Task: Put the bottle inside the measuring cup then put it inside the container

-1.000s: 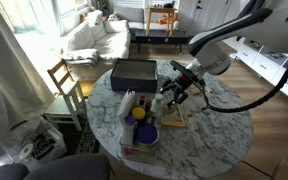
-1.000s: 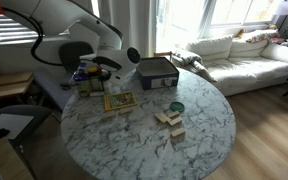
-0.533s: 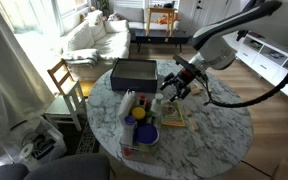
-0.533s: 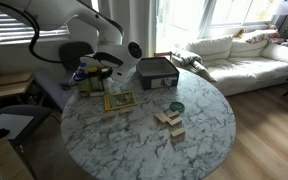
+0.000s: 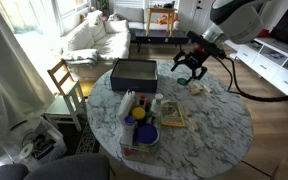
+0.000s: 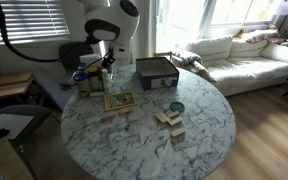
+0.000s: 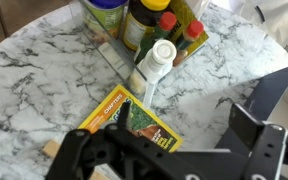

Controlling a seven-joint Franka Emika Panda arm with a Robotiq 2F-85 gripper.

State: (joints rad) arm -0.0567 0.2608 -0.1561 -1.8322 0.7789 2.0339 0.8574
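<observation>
A white bottle (image 7: 156, 60) with a white cap leans in a clear plastic cup-like holder (image 7: 124, 62) beside several other bottles; it also shows in an exterior view (image 5: 132, 103). The dark box container (image 5: 134, 72) stands at the table's far side and shows in both exterior views (image 6: 156, 72), and in the wrist view (image 7: 271, 95). My gripper (image 5: 191, 64) hangs high above the table, open and empty, apart from the bottles; it also shows in an exterior view (image 6: 107, 66) and in the wrist view (image 7: 164, 150).
A yellow-bordered magazine (image 5: 172, 113) lies next to the bottles, below the gripper (image 7: 124, 115). Wooden blocks (image 6: 171, 122) and a small green lid (image 6: 176, 107) lie on the round marble table (image 6: 134, 140). A chair (image 5: 64, 80) and a sofa (image 5: 94, 40) stand beyond.
My gripper has risen from just above the magazine and swung up and away from the bottles. It stays open and empty. Nothing on the table has moved.
</observation>
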